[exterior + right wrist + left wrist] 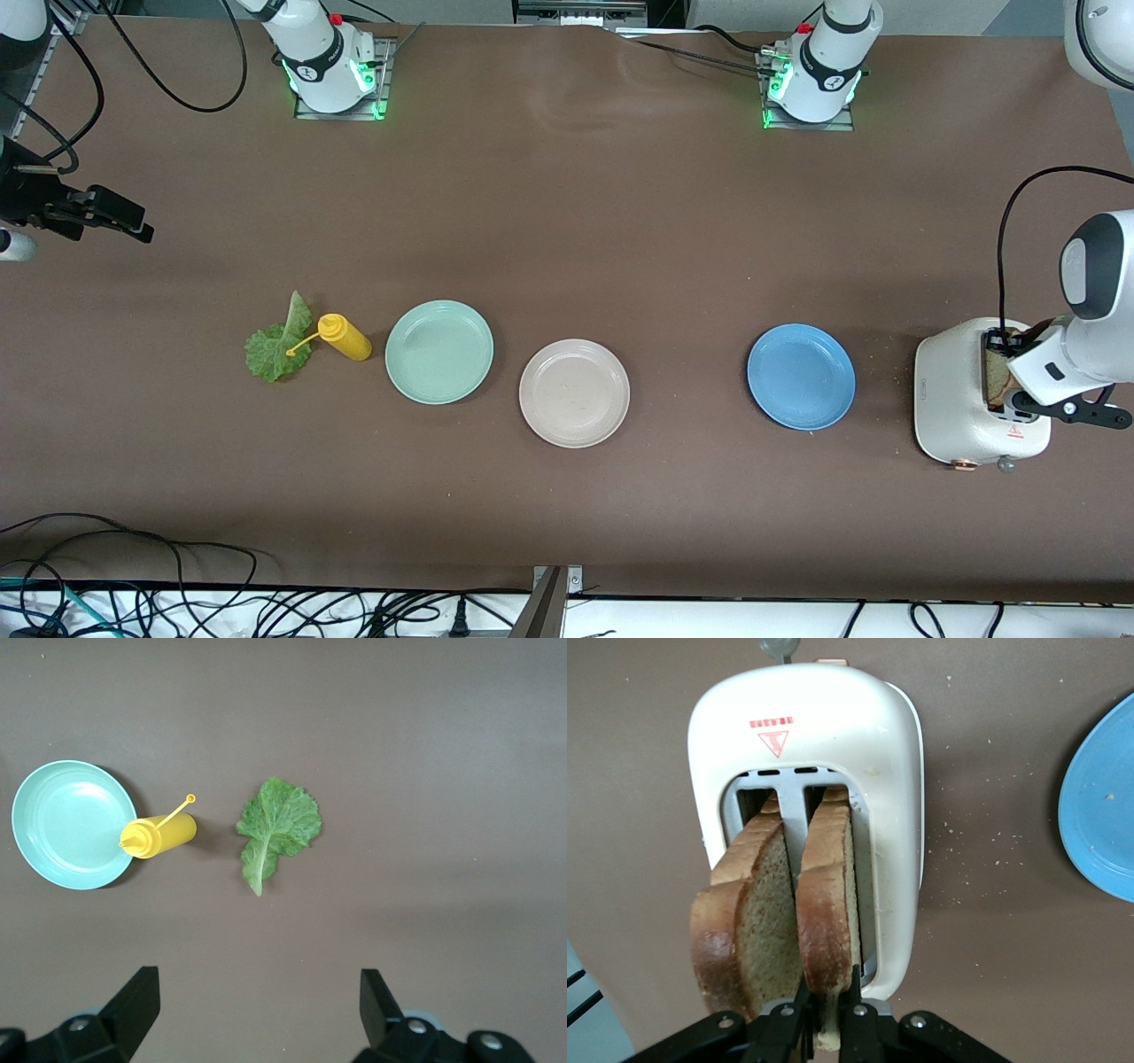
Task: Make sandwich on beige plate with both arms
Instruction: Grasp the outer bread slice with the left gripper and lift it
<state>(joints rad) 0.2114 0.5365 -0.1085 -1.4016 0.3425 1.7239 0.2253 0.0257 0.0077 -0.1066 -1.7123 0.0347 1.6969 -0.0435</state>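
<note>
The sandwich's parts lie apart. Two bread slices stand in a white toaster point(966, 416) point(806, 735) at the left arm's end of the table. My left gripper point(1010, 377) point(830, 1001) is over the toaster, shut on the top edge of one bread slice point(828, 895); the other slice point(749, 921) stands beside it in its slot. The beige plate point(574, 392) sits bare mid-table. A lettuce leaf point(279, 346) point(276, 828) lies toward the right arm's end. My right gripper point(133, 226) point(260, 1001) hangs open high above the leaf, holding nothing.
A blue plate point(801, 377) point(1103, 815) lies between the toaster and the beige plate. A mint-green plate point(439, 351) point(66, 824) sits beside the beige one, with a yellow squeeze bottle point(345, 338) point(161, 835) lying between it and the leaf. Crumbs dot the table by the toaster.
</note>
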